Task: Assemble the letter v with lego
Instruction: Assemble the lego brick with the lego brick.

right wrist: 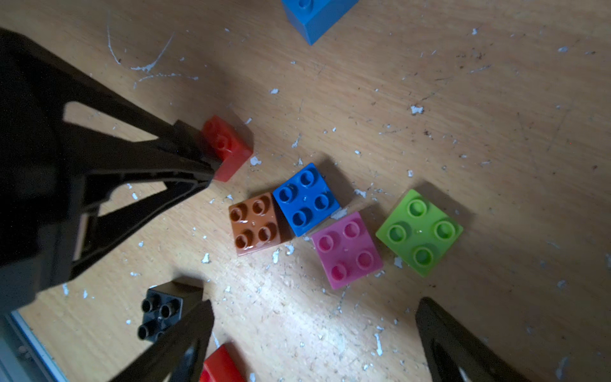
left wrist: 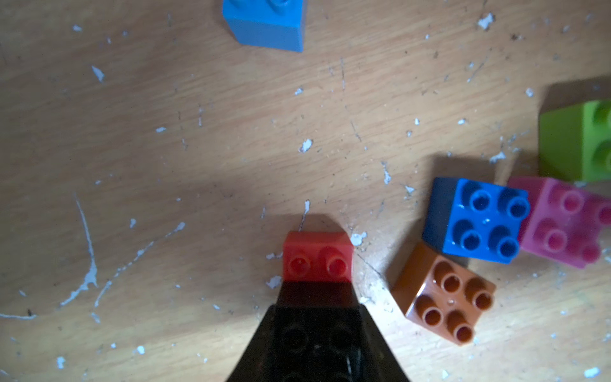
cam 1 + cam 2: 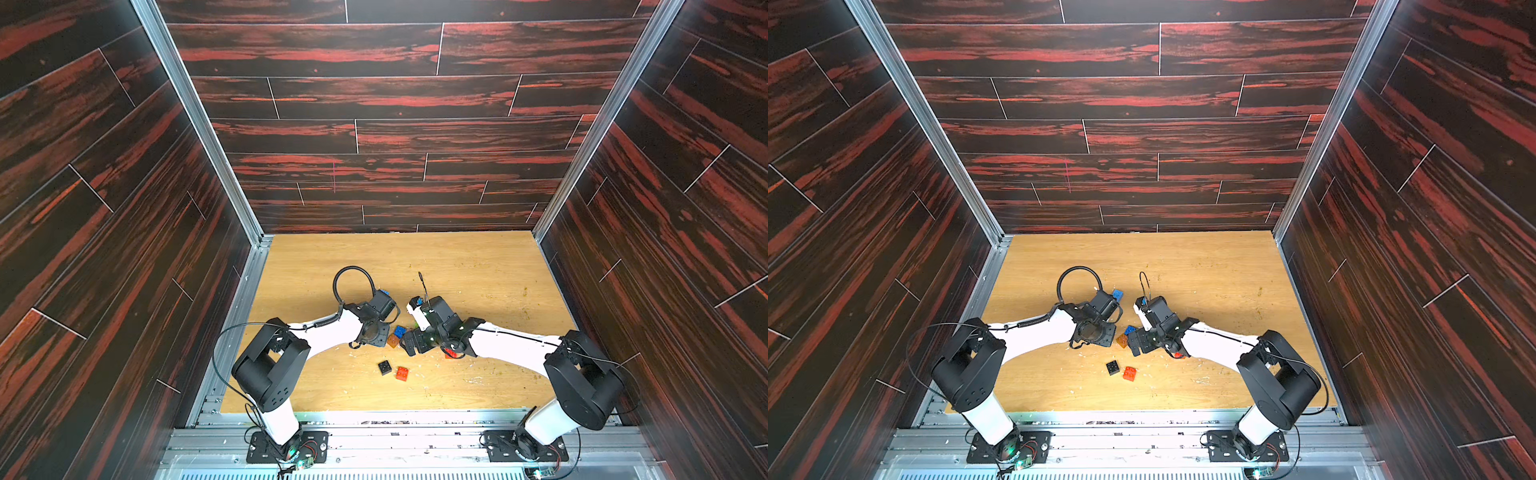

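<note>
We found no V formed; most placing remained. The left gripper (image 2: 317,294) pinched a small red brick (image 2: 317,256) near the orange brick (image 1: 254,225). The right gripper (image 1: 317,304) hung with jaws spread near the pink brick (image 1: 347,249). In a top view the black brick (image 3: 385,367) lay at 6 o'clock from the orange one.

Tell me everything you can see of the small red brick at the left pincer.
The small red brick is glossy plastic, studs up, with two round hollow studs showing; the rest of its top is hidden by the left pincer, which is shut on it. It is low over the wooden table; whether it rests on the wood I cannot tell. It touches no other brick; the orange brick is nearest.
</note>
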`<state>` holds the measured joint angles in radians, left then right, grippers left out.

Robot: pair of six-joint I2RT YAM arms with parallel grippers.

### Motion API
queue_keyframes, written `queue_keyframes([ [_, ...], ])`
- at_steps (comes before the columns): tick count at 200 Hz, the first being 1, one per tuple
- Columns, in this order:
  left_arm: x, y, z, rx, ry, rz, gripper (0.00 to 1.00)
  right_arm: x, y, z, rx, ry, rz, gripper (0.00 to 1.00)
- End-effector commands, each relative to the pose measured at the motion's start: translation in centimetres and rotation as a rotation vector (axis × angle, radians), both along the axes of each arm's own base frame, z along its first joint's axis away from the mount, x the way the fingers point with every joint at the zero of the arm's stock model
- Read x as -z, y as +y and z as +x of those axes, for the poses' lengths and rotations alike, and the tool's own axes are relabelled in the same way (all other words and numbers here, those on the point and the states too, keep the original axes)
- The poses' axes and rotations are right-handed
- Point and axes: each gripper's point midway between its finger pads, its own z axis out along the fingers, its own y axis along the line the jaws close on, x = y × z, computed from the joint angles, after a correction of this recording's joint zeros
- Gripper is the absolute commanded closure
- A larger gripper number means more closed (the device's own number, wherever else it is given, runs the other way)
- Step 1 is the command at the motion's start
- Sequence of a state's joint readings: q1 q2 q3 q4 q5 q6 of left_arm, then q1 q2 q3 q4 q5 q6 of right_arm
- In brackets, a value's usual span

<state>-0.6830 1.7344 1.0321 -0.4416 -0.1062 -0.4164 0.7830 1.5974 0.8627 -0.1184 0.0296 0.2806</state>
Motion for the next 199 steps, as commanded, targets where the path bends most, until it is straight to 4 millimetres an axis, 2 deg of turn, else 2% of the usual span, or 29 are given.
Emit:
queue_keyframes([
  [1, 3.6, 2.1, -4.4, -0.018, 0.18, 0.078, 0.8, -0.3, 0.0, -0.2, 0.003, 0.012, 0.023, 0.02],
  [44, 3.9, 2.3, -4.0, 0.036, 0.184, 0.132, 0.8, -0.4, -0.1, -0.3, 0.003, 0.009, 0.025, 0.02],
  [49, 4.0, 2.8, -4.5, 0.038, 0.212, 0.159, 0.81, -0.4, -0.1, -0.3, 0.002, 0.01, 0.026, 0.02],
  [86, 4.3, 2.8, -4.8, 0.066, 0.27, 0.192, 0.82, -0.5, -0.1, -0.3, 0.0, 0.007, 0.026, 0.02],
  [147, 5.5, 2.0, -5.3, 0.08, 0.328, 0.178, 0.82, -0.3, -0.2, -0.4, 0.001, 0.01, 0.02, 0.02],
  [199, 5.2, 1.5, -5.0, 0.102, 0.341, 0.174, 0.81, -0.1, -0.3, -0.3, 0.004, 0.013, 0.016, 0.02],
])
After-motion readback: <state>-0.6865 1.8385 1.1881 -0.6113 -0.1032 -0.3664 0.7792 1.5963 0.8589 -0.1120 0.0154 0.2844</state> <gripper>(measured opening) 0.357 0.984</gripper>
